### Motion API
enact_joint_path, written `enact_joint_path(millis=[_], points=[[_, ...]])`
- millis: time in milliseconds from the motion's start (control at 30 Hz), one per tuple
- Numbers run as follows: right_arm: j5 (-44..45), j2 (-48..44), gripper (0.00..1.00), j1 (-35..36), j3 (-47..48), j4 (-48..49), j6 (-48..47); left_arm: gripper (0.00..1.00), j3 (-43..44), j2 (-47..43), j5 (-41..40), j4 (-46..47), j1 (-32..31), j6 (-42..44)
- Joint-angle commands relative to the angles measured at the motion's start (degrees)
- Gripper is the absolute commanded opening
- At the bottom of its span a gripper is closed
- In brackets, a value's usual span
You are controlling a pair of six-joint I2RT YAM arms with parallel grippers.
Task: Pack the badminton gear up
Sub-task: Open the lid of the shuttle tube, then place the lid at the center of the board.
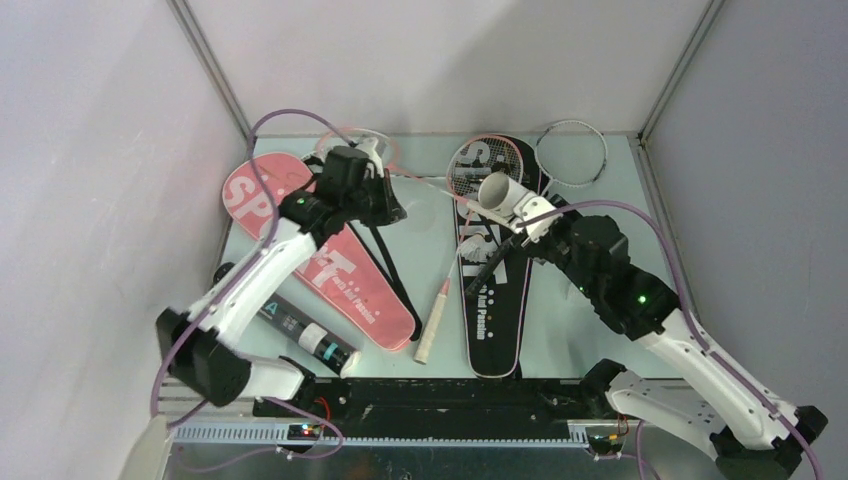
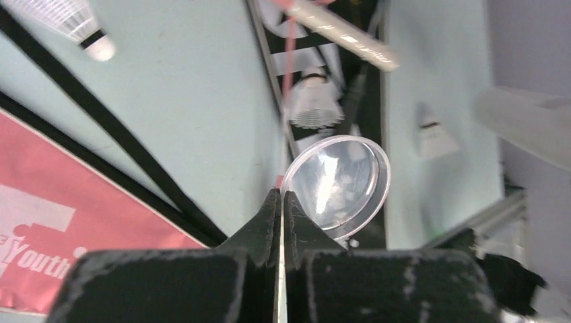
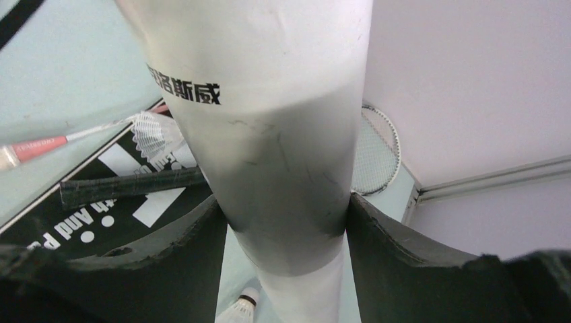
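While the left gripper [image 2: 281, 196] reaches toward four o'clock pinching a clear lid [image 2: 342, 180], the right gripper [image 3: 283, 225], angled toward ten o'clock, clamps a white tube [image 3: 269, 101].

Black cover [image 1: 490, 310] lies flat. White tube [image 1: 510, 200] is held tilted, mouth open, above its head end. Pink racket [image 3: 40, 147] rests its grip across it, a shuttlecock [image 3: 153, 138] beside. Pink cover [image 1: 350, 285] lies left of it, black tube [image 1: 290, 322] farther left. Clear lid [image 2: 337, 183] is held up left of its head.

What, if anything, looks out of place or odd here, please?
Nothing looks damaged, but shuttlecocks lie scattered loose: one on the bare table, another on the black cover. The white tube in the right gripper is open, a clear lid pinched by the left gripper.
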Motion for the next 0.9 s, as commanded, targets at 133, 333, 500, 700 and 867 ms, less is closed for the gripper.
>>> enact_joint_path(millis=[133,333,500,700,867], points=[[1.13,-5.86,0.51,-0.25,1.61,6.44,2.45,0.00,0.10,15.23,-12.00,1.22,0.27,1.81],[2.24,-6.76,0.52,-0.43,1.62,6.56,1.79,0.01,-1.47,23.38,-12.94,5.14,0.23,-0.36],[1.77,-8.24,0.52,-0.70,1.61,6.64,1.99,0.06,-2.92,27.43,-13.39,6.65,0.25,-1.78],[1.68,-9.17,0.52,-1.01,1.60,6.31,2.12,0.21,-4.43,28.54,-11.87,7.88,0.27,-3.11],[1.59,-10.18,0.52,-1.09,1.57,5.88,2.38,0.38,-5.79,23.18,-10.37,8.49,0.19,-2.81]])
